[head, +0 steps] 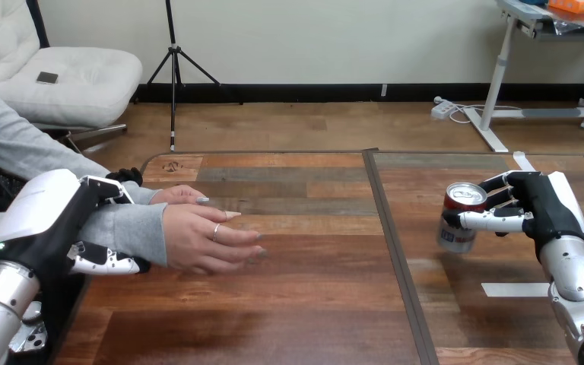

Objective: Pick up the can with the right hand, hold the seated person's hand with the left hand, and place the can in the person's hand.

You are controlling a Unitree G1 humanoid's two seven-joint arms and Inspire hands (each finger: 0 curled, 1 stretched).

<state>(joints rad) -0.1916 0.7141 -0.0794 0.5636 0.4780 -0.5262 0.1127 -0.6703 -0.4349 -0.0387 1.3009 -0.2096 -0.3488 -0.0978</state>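
A red can (460,216) with a silver top stands tilted at the right of the wooden table (312,304), and my right hand (536,209) is shut on it, thumb across its front and fingers behind. At the left, the person's hand (201,236) is held above the table with its fingers pointing right. My left hand (84,228) is curled round the person's grey-sleeved forearm just behind the wrist, thumb below and fingers over the top. A second hand of the person (179,195) lies just behind the first.
A dark seam (395,258) runs front to back down the table between the two hands. A strip of white tape (513,290) lies on the table near my right forearm.
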